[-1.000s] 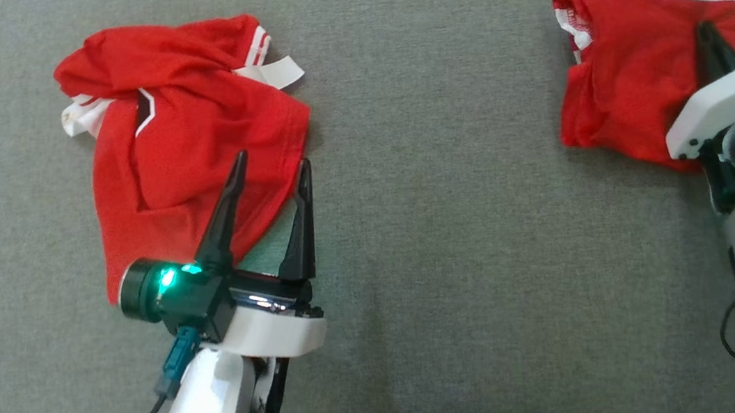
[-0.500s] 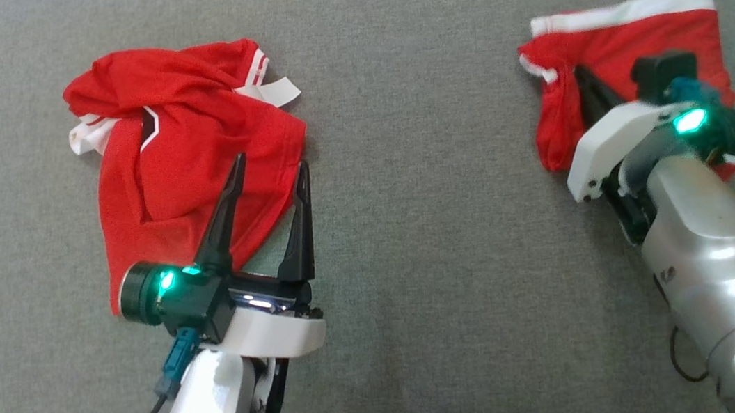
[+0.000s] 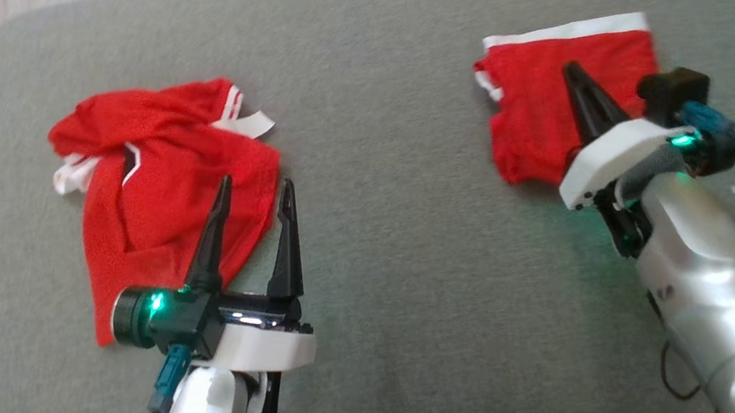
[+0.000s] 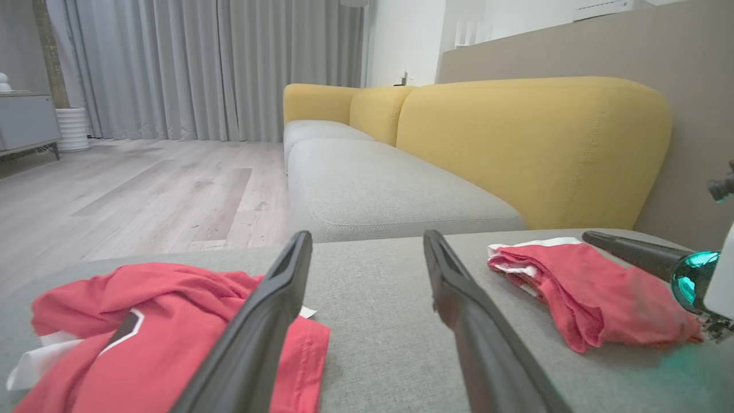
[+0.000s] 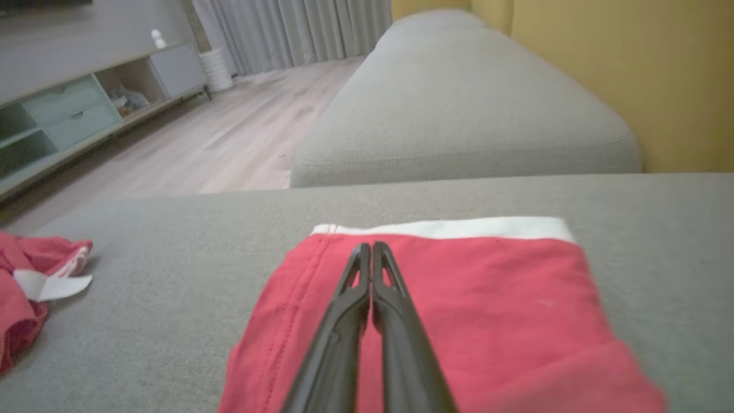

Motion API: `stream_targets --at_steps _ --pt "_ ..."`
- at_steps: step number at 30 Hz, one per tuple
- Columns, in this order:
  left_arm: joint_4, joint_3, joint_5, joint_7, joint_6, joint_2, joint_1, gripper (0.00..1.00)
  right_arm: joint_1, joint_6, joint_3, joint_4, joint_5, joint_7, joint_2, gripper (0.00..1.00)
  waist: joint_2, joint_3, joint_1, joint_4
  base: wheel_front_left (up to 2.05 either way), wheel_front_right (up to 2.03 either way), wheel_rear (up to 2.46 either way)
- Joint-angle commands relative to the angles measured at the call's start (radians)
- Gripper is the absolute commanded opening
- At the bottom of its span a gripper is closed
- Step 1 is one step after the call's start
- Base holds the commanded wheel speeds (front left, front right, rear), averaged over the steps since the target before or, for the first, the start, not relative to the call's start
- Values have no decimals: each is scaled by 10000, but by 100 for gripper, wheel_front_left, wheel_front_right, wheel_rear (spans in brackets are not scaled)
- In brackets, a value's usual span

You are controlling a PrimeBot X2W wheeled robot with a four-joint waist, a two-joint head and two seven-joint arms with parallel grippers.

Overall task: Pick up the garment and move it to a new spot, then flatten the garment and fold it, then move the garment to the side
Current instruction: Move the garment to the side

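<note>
Here the folded garment [image 3: 532, 116] lies beneath the right end effector [image 3: 573, 72], perhaps touching.

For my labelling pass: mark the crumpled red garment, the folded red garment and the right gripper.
crumpled red garment [image 3: 162, 189], head view, middle of its red cloth.
folded red garment [image 3: 527, 109], head view, red cloth left of the fingers.
right gripper [image 3: 572, 71], head view, tip of its shut fingers.

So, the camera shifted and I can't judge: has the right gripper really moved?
Yes: the right gripper has shifted left, nearer the crumpled garment, now over the middle of the folded garment.
</note>
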Motion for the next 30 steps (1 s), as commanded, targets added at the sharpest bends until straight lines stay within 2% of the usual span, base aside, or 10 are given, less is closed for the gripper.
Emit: stream_targets --at_steps 1,7,8,9,14,19,26,30 --pt "-370 381 117 -51 -32 30 -47 100 297 -9 -30 -672 87 -121 201 0 0 -308 1 -307 0 0 0" --pt "-403 522 147 -51 15 30 252 100 2248 -9 -963 -3390 62 -132 201 0 0 -782 1 -814 0 0 0" --pt "-392 578 159 -51 18 30 347 100 2916 -9 -1073 -4079 58 -133 201 56 0 -893 1 -934 0 0 0" --pt "-387 602 169 -51 12 30 394 100 3229 -9 -1135 -4388 65 -133 201 100 0 -931 1 -987 0 0 0" --pt "-275 788 264 -51 -120 30 631 100 4520 -9 -1217 -5723 56 -134 201 100 0 -1056 1 -1165 0 0 0" --pt "-202 917 310 -51 -186 30 803 100 5210 -9 -1172 -6236 77 -134 202 100 0 -1130 1 -1249 0 0 0" --pt "-248 792 246 -51 -203 30 725 100 5058 -9 -1336 -6240 -91 -109 202 100 0 -955 1 -1068 0 0 0" --pt "-303 690 234 -51 -202 30 553 100 4358 -9 -1758 -6025 -239 394 202 100 0 -558 1 -825 0 0 0"
